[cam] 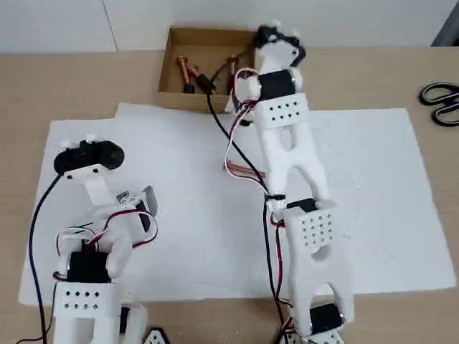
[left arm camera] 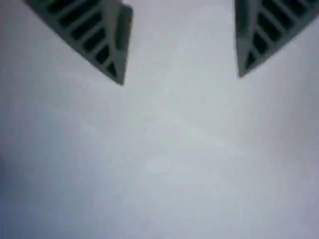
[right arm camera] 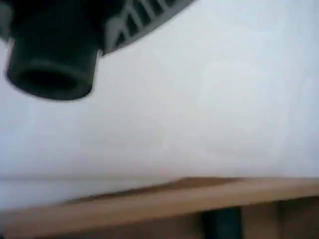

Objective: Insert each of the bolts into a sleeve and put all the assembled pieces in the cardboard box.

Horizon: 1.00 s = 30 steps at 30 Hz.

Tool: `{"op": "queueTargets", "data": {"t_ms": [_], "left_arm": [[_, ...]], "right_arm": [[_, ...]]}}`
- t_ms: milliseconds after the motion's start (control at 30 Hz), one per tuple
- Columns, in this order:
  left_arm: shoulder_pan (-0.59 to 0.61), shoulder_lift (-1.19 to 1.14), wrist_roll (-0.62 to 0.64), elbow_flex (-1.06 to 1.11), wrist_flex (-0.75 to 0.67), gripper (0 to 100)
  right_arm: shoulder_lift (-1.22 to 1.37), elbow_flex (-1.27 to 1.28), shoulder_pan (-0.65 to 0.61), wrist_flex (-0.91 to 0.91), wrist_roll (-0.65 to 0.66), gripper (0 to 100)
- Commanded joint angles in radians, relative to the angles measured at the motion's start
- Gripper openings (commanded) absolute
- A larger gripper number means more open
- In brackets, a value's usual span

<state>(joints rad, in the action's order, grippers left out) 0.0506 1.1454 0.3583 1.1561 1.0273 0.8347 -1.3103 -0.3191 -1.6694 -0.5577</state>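
Gripping black sleeve [right arm camera: 50, 57] in my right end effector [right arm camera: 70, 30], long axis pointing down at paper [right arm camera: 209, 99] by cardboard box [cam: 166, 68]; left end effector [left arm camera: 179, 74] spread apart.

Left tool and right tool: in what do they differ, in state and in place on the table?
The left tool stands open with nothing in it; the right tool is shut on a black sleeve. The left tool hangs over the white paper, near its own base; the right tool is far out, at the edge of the cardboard box. Both have ribbed grey fingers.
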Motion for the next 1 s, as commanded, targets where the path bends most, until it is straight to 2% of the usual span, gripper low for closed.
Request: {"op": "queueTargets", "data": {"t_ms": [0,133,267,467,667,967], "left_arm": [[-0.003,0.015,-0.008,-0.007,-0.02,14],[-0.002,0.015,-0.011,-0.01,-0.044,14],[-0.002,0.015,-0.011,-0.01,-0.048,14],[-0.002,0.014,-0.012,-0.008,-0.041,14],[-0.008,0.014,-0.012,-0.008,-0.041,14],[-0.008,0.014,-0.006,0.012,-0.043,14]], "right_arm": [[-0.028,-0.176,0.024,-0.024,0.135,0.4],[-0.119,-0.209,0.047,-0.027,0.216,0.4],[-0.274,-0.095,0.048,-0.028,0.269,0.4],[-0.595,0.302,0.041,-0.028,0.353,0.5],[-0.921,0.689,0.042,-0.025,0.374,0.5],[-1.167,1.123,0.071,-0.002,0.377,0.4]]}}
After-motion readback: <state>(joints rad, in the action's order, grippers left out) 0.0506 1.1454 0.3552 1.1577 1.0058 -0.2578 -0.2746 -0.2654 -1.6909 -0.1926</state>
